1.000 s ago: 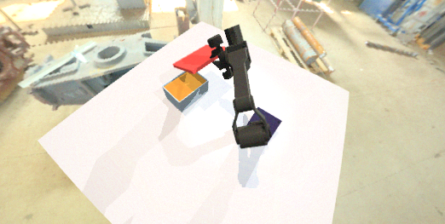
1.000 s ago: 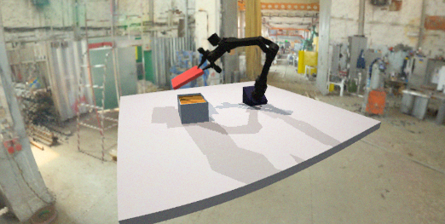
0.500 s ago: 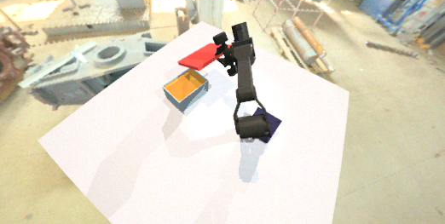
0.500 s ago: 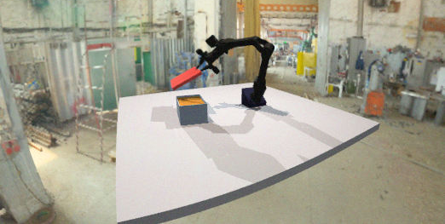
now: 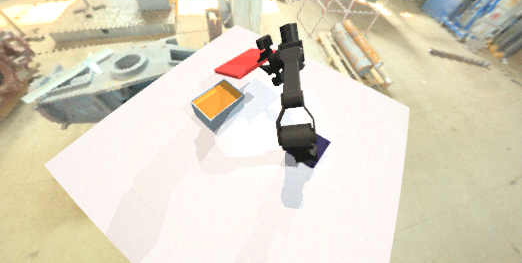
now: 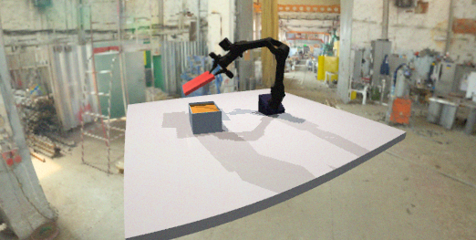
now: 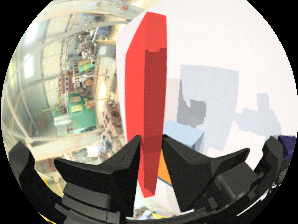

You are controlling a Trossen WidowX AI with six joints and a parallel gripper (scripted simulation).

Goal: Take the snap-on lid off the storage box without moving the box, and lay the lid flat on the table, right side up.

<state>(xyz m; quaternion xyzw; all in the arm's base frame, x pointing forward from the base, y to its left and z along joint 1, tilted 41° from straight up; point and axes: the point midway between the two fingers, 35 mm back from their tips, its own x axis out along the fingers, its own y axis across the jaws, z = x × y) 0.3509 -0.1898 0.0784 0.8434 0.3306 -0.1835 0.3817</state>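
Lid [image 5: 239, 64] [image 6: 199, 83] [image 7: 145, 90] pinched in gripper [image 5: 270, 61] [image 6: 216, 69] [image 7: 150, 139], tilted, above tabletop [image 5: 240, 204] [image 6: 173, 177] [image 7: 210, 30]; space between lid and box rim; box [image 5: 216, 117] [image 6: 206, 122] [image 7: 186, 134] open, orange inside.

The top view looks steeply down from high over the white table [image 5: 250, 189] [image 6: 219, 177] [image 7: 260, 45]; the exterior view stands back and faces across it from slightly above. The wrist view looks out past the gripper [image 5: 270, 61] [image 6: 219, 67] [image 7: 151, 145] from close behind its fingers, and shares the grey-blue box [image 5: 218, 117] [image 6: 206, 122] [image 7: 186, 134] with both.
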